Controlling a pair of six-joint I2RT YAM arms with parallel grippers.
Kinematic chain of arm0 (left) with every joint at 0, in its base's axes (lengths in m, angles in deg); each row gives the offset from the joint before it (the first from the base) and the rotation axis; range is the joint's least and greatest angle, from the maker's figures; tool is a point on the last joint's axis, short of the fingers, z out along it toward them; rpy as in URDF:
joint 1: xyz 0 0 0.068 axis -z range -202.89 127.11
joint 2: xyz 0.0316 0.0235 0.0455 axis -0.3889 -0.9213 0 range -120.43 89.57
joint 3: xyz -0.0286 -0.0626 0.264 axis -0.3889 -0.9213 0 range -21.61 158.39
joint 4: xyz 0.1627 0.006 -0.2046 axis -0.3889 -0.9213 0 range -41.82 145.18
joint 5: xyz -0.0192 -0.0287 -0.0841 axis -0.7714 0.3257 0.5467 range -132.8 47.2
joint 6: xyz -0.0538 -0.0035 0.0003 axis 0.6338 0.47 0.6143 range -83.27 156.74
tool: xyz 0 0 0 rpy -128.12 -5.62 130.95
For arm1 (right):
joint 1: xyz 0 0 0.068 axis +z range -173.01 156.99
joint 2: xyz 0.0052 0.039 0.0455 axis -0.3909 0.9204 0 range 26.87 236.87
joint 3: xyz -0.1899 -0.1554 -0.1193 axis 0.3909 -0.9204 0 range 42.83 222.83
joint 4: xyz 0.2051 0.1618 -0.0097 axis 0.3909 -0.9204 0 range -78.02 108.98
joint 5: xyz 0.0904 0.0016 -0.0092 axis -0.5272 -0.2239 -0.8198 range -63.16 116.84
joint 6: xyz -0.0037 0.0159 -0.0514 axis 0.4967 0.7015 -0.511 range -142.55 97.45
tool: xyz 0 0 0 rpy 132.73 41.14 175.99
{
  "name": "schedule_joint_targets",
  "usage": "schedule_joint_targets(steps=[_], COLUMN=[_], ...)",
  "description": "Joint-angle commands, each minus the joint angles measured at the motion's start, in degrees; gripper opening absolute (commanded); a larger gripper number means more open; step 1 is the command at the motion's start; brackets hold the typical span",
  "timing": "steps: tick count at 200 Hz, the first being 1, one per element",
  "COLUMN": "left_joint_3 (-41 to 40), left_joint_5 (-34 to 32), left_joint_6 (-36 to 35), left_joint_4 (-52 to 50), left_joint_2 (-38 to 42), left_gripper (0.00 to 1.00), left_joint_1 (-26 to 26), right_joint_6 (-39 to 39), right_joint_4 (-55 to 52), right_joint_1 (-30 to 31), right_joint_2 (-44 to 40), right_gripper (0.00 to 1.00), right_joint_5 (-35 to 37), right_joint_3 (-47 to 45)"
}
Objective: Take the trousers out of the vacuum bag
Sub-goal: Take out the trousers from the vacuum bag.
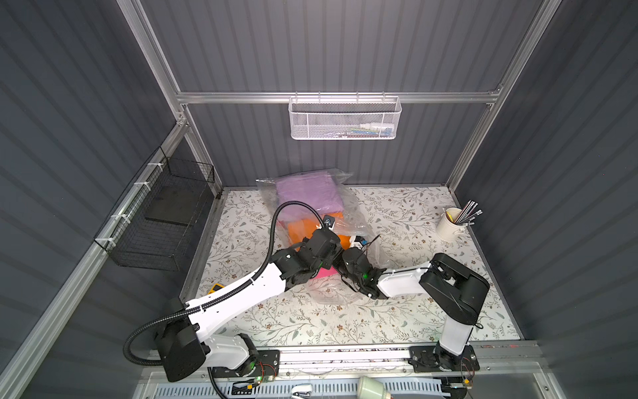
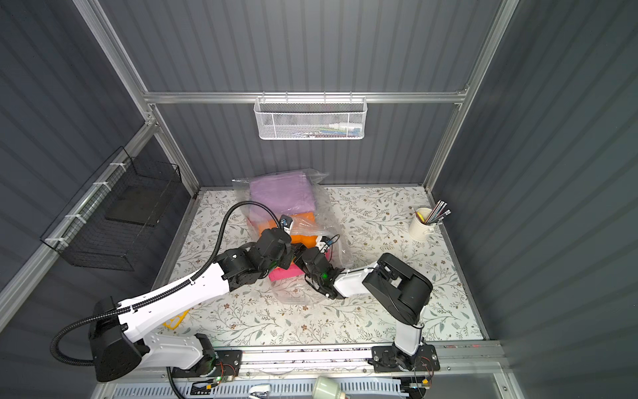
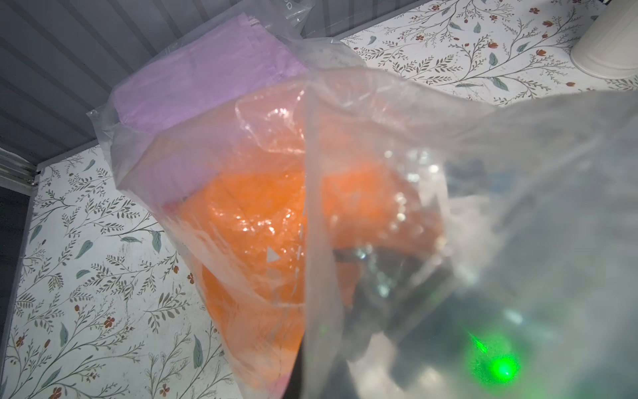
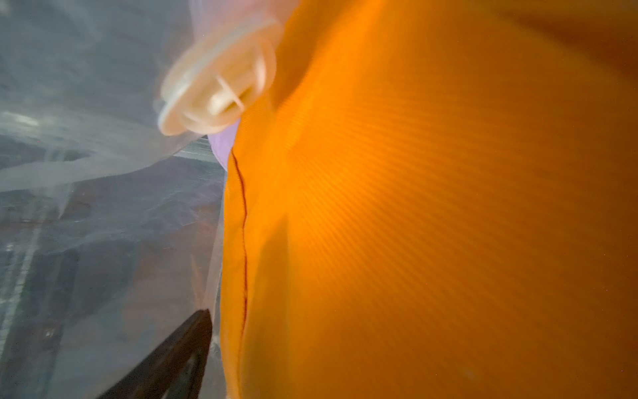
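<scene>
Now, vacuum bag (image 1: 357, 216), orange trousers (image 1: 298, 232) inside

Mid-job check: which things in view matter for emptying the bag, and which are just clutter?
Job: vacuum bag, lilac trousers, orange trousers, pink trousers.
Lying about: pen cup, white basket, black basket, yellow object.

We see the large see-through crinkly plastic vacuum bag (image 1: 359, 221) lying crumpled toward the far side of the table (image 1: 414, 311). Inside it, folded lilac cloth trousers (image 1: 307, 193) fill the far end, with folded orange cloth trousers (image 1: 298, 232) just nearer to us. Hot pink cloth trousers (image 1: 326, 273) show at the near end. Its round white valve disc (image 4: 221, 86) sits just beside the orange cloth.
</scene>
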Motion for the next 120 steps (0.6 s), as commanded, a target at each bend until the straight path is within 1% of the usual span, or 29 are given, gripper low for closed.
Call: schedule_joint_targets(steps=[1, 34, 68, 85, 104, 120], left_joint_3=[0.68, 0.76, 0.52, 0.28, 0.29, 0.30], left_joint_5=[-0.46, -0.47, -0.86, -1.08, -1.22, -1.36], left_joint_6=[0.97, 1.06, 1.16, 1.31, 1.35, 1.32], left_joint_4=[0.93, 0.99, 0.58, 0.53, 0.47, 0.39], left_joint_2=[1.91, 2.09, 2.31, 2.52, 2.78, 3.03], left_gripper=[0.00, 0.00, 0.00, 0.00, 0.00, 0.00], left_joint_1=[0.12, 0.16, 0.13, 0.13, 0.14, 0.12], right_joint_6=[2.86, 0.75, -2.09, -4.69, -7.86, -8.73], right_joint_4=[-4.34, -3.18, -2.58, -2.20, -3.79, -4.08], right_joint_1=[0.30, -0.42, -2.10, -2.81, -2.93, -2.84], right_joint_2=[0.23, 1.73, 2.89, 1.80, -0.88, -2.65], right_gripper=[0.91, 0.90, 0.84, 0.82, 0.82, 0.83], right_joint_5=[1.14, 1.05, 0.22, -0.35, 0.33, 0.52], right_joint_3=[-0.21, 2.25, 6.18, 7.84, 9.05, 8.66])
